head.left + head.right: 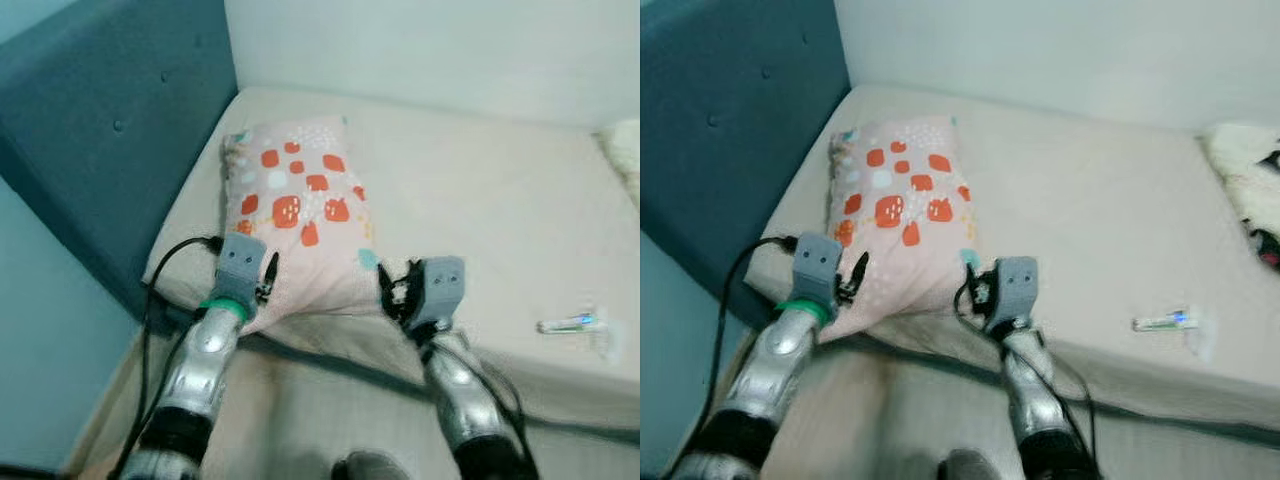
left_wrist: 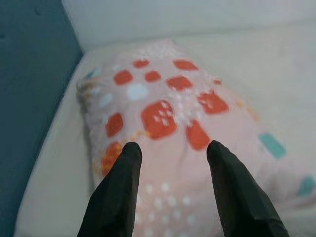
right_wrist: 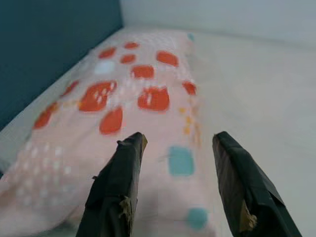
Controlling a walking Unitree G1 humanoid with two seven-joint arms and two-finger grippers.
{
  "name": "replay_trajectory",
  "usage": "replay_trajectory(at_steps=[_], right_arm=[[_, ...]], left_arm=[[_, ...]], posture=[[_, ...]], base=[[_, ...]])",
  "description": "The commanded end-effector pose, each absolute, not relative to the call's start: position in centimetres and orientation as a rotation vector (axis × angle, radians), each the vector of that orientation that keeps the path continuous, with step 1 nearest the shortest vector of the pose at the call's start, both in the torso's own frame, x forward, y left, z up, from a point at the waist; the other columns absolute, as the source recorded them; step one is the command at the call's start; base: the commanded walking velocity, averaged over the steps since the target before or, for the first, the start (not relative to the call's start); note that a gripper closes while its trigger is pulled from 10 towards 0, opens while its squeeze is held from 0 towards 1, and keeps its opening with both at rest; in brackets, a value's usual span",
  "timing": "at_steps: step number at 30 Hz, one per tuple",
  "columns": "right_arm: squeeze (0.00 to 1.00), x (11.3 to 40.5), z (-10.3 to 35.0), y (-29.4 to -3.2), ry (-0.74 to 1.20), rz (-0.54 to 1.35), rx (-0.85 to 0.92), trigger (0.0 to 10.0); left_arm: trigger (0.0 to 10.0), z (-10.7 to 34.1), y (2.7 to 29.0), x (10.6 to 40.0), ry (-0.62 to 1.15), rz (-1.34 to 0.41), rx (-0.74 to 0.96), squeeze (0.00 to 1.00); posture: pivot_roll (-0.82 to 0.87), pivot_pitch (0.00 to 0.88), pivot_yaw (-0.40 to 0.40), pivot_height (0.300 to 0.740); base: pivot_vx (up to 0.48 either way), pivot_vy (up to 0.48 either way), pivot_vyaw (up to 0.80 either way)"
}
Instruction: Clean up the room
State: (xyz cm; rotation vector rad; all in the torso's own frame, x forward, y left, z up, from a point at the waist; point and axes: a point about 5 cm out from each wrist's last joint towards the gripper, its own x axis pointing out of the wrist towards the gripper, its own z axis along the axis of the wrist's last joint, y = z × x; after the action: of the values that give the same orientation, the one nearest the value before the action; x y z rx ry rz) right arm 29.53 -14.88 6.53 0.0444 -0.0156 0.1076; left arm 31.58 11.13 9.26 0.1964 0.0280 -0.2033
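A pink pillow (image 1: 300, 225) with orange and teal patches lies on the beige mattress (image 1: 500, 210), close to the teal headboard. Its near end hangs slightly over the mattress's front edge. My left gripper (image 1: 262, 275) sits at the pillow's near left corner, and in the left wrist view the left gripper (image 2: 174, 145) is open with the pillow (image 2: 163, 113) under its fingers. My right gripper (image 1: 395, 288) is at the near right corner. In the right wrist view the right gripper (image 3: 180, 136) is also open above the pillow (image 3: 128, 94).
A small white tube (image 1: 1162, 321) lies on the mattress to the right, near the front edge. A white fluffy item (image 1: 1245, 190) rests at the far right. The padded teal headboard (image 1: 100, 130) stands on the left, with a white wall (image 1: 450, 50) behind the bed.
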Motion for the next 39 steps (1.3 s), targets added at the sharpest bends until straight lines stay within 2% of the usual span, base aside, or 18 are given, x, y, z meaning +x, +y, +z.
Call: replay_trajectory(at_steps=[1, 14, 35, 39], right_arm=[[0.00, 29.44, 6.47, -13.78, -0.017, 0.135, 0.075, 10.0], [0.00, 29.34, 6.36, -13.42, -0.011, 0.165, 0.062, 10.0], [0.00, 29.40, 6.21, -13.51, -0.001, 0.150, 0.061, 10.0], [0.00, 29.49, 6.08, -13.79, 0.010, 0.119, 0.012, 10.0]], left_arm=[[10.0, 8.44, 12.34, 31.29, 0.060, -0.175, 0.210, 0.00], [10.0, 8.33, 12.38, 31.28, 0.062, -0.170, 0.214, 0.00], [10.0, 8.22, 11.93, 31.18, 0.067, -0.205, 0.208, 0.00], [10.0, 8.07, 11.93, 31.15, 0.083, -0.209, 0.210, 0.00]], posture=[[-0.06, 0.013, 0.041, 0.740], [-0.06, 0.015, 0.040, 0.740], [-0.06, 0.015, 0.047, 0.740], [-0.06, 0.015, 0.047, 0.730]], base=[[0.480, 0.000, 0.00], [0.430, 0.000, 0.00], [0.000, 0.000, 0.00], [0.000, 0.000, 0.00]])
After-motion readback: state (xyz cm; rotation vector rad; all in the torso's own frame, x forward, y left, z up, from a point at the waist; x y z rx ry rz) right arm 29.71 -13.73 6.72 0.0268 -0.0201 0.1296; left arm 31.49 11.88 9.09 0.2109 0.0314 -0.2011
